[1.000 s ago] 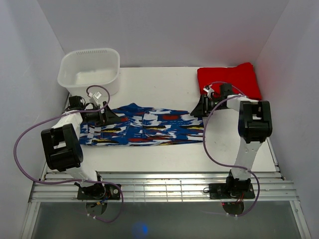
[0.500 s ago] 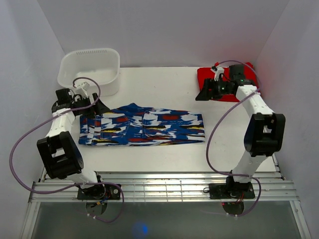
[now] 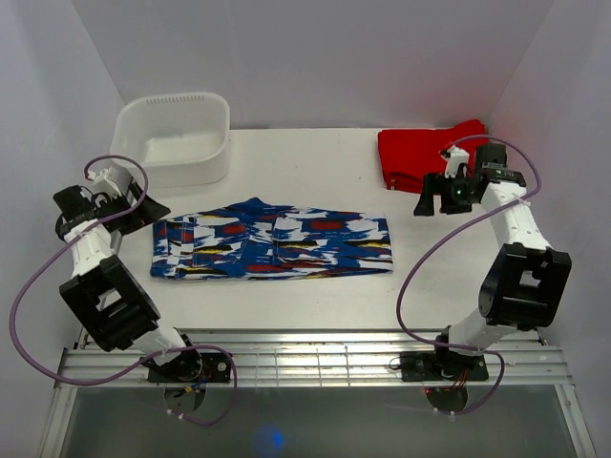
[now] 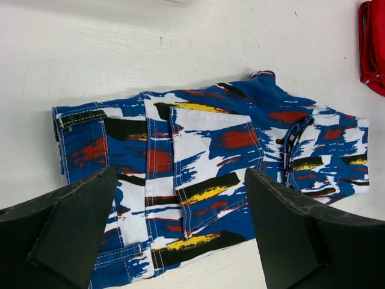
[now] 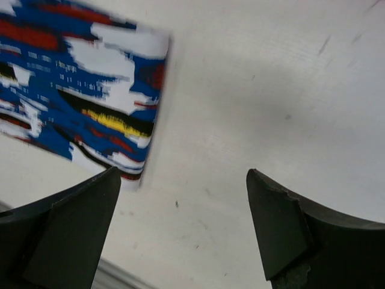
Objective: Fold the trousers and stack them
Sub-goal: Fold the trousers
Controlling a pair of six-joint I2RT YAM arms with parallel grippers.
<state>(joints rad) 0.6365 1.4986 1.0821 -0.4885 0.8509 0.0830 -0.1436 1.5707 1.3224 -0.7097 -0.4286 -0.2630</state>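
The trousers (image 3: pixel 272 245), printed blue, white and red with black and yellow streaks, lie folded in a long flat band across the middle of the table. The left wrist view shows their waist end with a pocket (image 4: pixel 204 162). My left gripper (image 3: pixel 143 212) hangs open to the left of the trousers, apart from them, nothing between its fingers. Off to the right my right gripper (image 3: pixel 427 203) is open too, raised beside the red garment and holding nothing. Its wrist view catches only the trousers' right end (image 5: pixel 90 102) over bare table.
A plain red folded garment (image 3: pixel 434 153) lies at the back right, just behind my right gripper. At the back left stands a white tub (image 3: pixel 172 136). White walls close in on both sides, and a slatted metal rail (image 3: pixel 305 358) runs along the near edge.
Both grippers have let go of the trousers and drawn back, the left one outward to the left, the right one up and to the right. The right jaws have opened wider. The trousers stay flat.
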